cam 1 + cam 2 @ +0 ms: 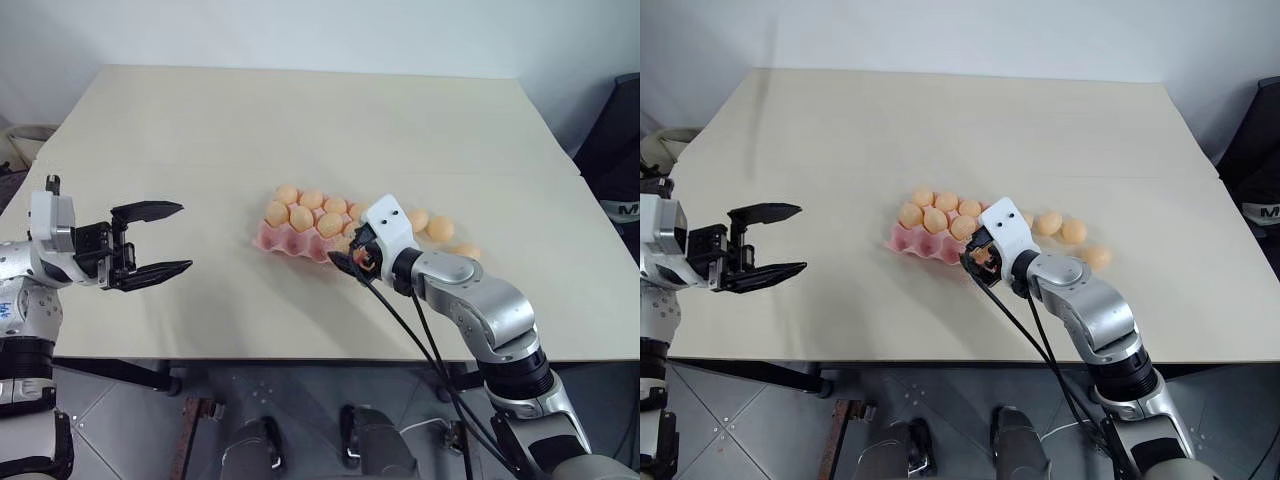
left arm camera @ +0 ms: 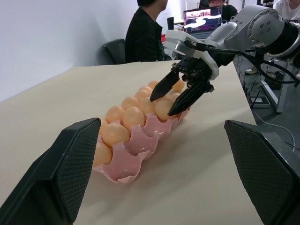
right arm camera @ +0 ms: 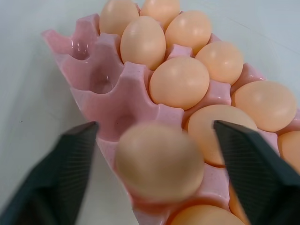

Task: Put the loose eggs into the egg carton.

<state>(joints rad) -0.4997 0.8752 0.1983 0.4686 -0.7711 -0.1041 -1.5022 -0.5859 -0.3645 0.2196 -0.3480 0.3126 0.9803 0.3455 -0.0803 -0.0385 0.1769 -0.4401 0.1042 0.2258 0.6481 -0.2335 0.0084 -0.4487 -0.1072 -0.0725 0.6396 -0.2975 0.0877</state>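
The pink egg carton (image 1: 272,238) lies mid-table with several pale orange eggs in its cups and a few empty cups (image 3: 101,79) at its left end. My right gripper (image 1: 346,262) hangs open over the carton's near edge. One egg (image 3: 159,161) sits between its fingers (image 3: 65,173) with a gap on each side, over a near-row cup. Three loose eggs (image 1: 440,229) rest on the table just right of the carton. My left gripper (image 1: 184,238) hovers open and holds nothing, well left of the carton.
The tan table (image 1: 300,120) stretches far behind the carton; its front edge runs just below both grippers. Black cables (image 1: 420,340) trail from my right wrist. A dark chair (image 1: 620,150) stands off the right edge. A person (image 2: 145,33) sits beyond the table at a laptop.
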